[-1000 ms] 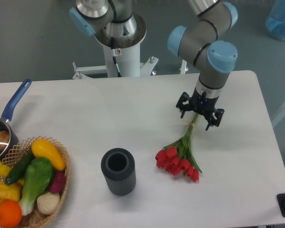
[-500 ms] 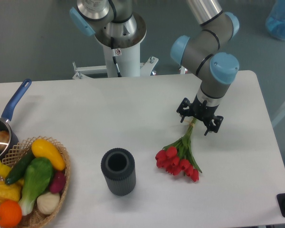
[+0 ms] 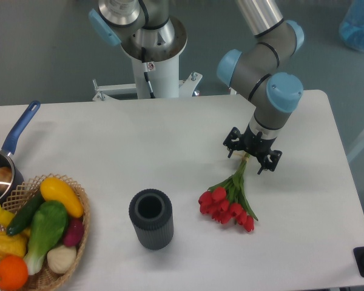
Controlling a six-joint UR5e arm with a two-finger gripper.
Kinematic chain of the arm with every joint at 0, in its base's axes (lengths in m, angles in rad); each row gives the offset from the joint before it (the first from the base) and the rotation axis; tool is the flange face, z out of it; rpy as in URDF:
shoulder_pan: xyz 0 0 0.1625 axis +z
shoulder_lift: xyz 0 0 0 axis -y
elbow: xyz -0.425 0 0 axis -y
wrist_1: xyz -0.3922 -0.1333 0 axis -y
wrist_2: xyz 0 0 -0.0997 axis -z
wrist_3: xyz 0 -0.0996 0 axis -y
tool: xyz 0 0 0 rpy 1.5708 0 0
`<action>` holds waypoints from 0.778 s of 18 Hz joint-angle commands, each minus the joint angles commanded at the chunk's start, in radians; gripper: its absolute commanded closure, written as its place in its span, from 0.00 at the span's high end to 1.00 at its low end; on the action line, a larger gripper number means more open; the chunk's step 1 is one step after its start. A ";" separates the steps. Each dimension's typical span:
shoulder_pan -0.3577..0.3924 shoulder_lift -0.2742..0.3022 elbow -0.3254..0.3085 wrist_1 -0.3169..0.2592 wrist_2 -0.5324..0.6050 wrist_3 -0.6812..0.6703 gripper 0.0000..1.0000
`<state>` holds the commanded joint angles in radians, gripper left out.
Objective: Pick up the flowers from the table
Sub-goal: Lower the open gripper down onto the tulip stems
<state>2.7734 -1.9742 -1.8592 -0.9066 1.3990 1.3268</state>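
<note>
I see the flowers lying flat on the table, right of its middle: a small bunch of red tulips with green leaves. The red heads cluster at the lower end, toward the near edge; the long green stems run up and slightly right, gathered together at the top. The table is white, smooth, round-cornered.

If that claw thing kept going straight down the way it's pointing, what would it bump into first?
Most likely the stem end of the flowers, which lies right under the gripper, with the white table just beneath. How high the gripper sits above the stems is hard to judge from this one view.
</note>
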 joint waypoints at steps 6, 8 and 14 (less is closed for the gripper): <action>-0.002 -0.012 -0.005 0.002 0.000 0.000 1.00; -0.003 -0.014 -0.005 0.003 0.000 0.000 1.00; -0.011 -0.025 0.005 0.006 0.000 0.002 1.00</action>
<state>2.7627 -1.9988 -1.8546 -0.9004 1.3990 1.3284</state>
